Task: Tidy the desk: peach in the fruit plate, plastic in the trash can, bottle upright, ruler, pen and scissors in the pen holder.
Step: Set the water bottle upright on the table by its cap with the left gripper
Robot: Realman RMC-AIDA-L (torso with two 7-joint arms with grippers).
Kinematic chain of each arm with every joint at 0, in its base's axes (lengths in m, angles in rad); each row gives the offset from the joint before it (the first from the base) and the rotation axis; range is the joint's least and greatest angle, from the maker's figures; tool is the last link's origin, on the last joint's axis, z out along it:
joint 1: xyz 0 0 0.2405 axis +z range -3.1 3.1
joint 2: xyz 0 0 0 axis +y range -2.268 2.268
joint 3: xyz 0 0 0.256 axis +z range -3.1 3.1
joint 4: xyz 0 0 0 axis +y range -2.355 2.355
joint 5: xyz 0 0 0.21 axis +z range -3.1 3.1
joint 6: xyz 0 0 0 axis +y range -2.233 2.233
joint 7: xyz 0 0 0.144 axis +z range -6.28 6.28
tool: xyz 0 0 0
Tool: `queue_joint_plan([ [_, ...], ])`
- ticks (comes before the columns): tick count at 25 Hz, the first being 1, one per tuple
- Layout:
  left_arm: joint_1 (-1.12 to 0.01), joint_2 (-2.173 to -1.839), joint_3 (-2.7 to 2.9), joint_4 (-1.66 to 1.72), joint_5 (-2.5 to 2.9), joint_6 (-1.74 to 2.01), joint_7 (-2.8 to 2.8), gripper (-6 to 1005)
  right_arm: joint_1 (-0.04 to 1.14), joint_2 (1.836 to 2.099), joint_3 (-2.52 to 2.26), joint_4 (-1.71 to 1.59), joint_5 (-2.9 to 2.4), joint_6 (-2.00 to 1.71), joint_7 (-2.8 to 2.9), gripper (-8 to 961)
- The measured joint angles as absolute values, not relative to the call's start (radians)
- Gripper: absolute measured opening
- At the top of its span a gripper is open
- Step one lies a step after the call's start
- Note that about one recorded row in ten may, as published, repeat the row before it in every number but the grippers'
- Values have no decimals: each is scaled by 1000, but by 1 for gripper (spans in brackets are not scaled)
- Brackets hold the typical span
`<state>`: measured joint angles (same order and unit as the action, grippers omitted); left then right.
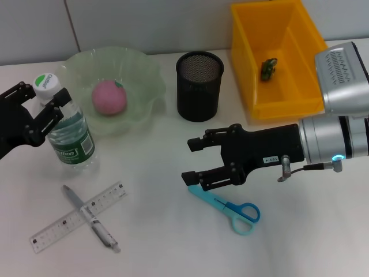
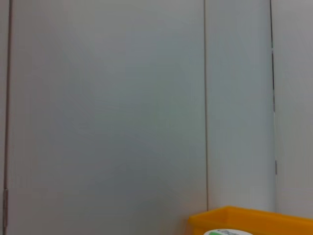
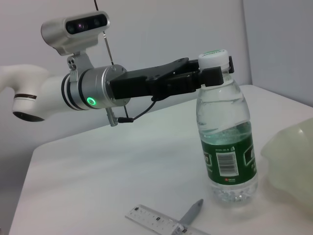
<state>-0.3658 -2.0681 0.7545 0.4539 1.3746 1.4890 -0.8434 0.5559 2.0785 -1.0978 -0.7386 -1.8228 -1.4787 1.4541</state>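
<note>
The bottle (image 1: pixel 70 137) (image 3: pixel 226 152) stands upright on the desk (image 1: pixel 161 231) at the left. My left gripper (image 1: pixel 48 92) (image 3: pixel 217 68) is closed on it, one finger on each side of the neck just under the cap (image 2: pixel 227 232). Low over the middle of the desk, my right gripper (image 1: pixel 189 160) is open and empty, just above the blade end of the scissors (image 1: pixel 225 205). The peach (image 1: pixel 109 97) lies in the fruit plate (image 1: pixel 144 69) (image 3: pixel 293 156). The plastic (image 1: pixel 268 68) is inside the trash can (image 1: pixel 253 92) (image 2: pixel 254 220). The pen (image 1: pixel 92 218) (image 3: pixel 190 213) lies across the ruler (image 1: pixel 78 225) (image 3: pixel 151 218) at the front left. The pen holder (image 1: pixel 199 86) looks empty.
The fruit plate, pen holder and trash can stand in a row along the back of the desk, before a pale wall. The bottle is close to the plate's front left rim. My right forearm stretches in from the right edge, above the desk.
</note>
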Motion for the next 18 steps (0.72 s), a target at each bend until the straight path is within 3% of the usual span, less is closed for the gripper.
queue_joint_plan([
  [18, -367, -2069, 748, 439, 1367, 1430, -835, 453, 552, 2078, -1104, -736, -1825, -1457, 1454, 776],
])
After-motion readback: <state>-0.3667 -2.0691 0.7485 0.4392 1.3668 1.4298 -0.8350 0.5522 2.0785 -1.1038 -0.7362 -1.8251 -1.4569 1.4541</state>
